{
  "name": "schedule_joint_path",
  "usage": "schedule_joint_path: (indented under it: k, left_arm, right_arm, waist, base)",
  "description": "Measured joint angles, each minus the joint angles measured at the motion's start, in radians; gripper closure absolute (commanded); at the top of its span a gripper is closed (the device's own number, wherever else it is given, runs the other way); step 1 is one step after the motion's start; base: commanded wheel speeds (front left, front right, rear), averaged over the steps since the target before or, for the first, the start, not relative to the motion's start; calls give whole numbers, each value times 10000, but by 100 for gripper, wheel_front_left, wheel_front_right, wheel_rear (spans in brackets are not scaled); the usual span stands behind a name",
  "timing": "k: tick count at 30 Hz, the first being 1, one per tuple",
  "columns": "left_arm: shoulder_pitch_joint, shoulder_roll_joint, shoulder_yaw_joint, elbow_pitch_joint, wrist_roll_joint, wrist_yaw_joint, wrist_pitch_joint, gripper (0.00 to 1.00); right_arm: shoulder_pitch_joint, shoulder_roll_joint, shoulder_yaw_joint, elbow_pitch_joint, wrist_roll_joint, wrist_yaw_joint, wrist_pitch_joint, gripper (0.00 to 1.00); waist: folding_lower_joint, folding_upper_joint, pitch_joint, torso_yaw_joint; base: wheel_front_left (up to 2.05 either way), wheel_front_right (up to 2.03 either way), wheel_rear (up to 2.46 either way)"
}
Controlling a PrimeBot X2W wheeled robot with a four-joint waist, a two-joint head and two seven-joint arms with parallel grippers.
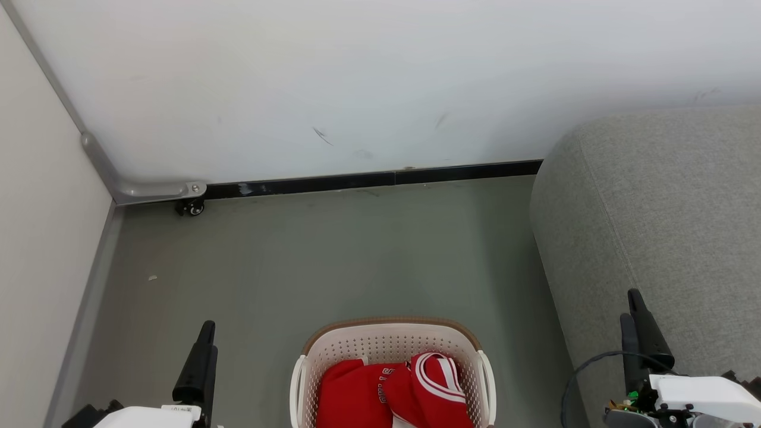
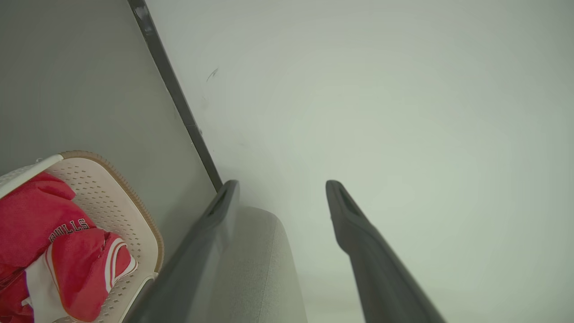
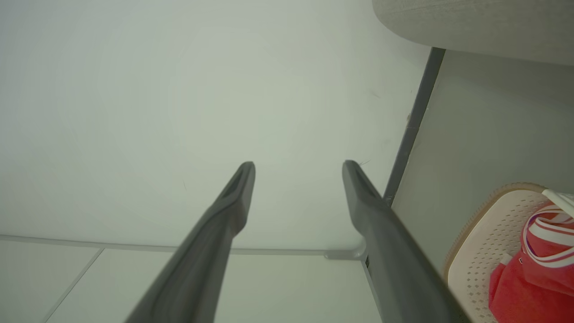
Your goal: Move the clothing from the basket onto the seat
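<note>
1. The clothing [image 1: 392, 395] lies inside the basket [image 1: 386, 326]: two red garments bunched together, one with dark lettering, the other with white stripe trim right beside it
2. The basket stands on the grey floor [image 1: 327, 255], at the bottom middle of the head view, between the two arms
3. The seat [image 1: 654, 208] is on the robot's right of the basket, near it but apart, with a strip of floor between them
4. The left claw [image 1: 205, 336] hangs left of the basket, clear of it, its jaws spread wide with nothing between them
5. The right claw [image 1: 629, 306] shows against the near side of the seat, jaws likewise wide apart and empty; whether it touches the fabric I cannot tell
6. A black skirting [image 1: 368, 178] runs along the foot of the white wall [image 1: 357, 77] and passes behind the seat
</note>
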Motion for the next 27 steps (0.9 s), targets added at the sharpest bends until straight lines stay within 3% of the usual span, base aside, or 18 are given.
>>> schedule_joint_path:
  k: [10, 15, 21, 27]
  left_arm:
    - [0, 31, -38, -357, 936, 90, -334, 0]
    - [0, 42, -113, -571, 1628, 121, -556, 0]
    - [0, 52, -217, -865, 2690, 221, -744, 0]
    - [0, 65, -422, -1131, 3975, 314, -936, 0]
  right_arm:
    - [-1, -8, -4, -265, -1189, 0, -311, 0]
    - [-1, -15, 13, -497, -2033, 0, -443, 0]
    - [-1, -21, 65, -579, -3087, 0, -700, 0]
    - [-1, -31, 173, -780, -4153, 0, -890, 0]
  waist:
    - [83, 0, -56, 12]
    - [107, 0, -78, 18]
    - [110, 0, -83, 26]
    - [71, 0, -57, 37]
  base:
    - [0, 0, 0]
    - [0, 0, 0]
    - [0, 0, 0]
    - [0, 0, 0]
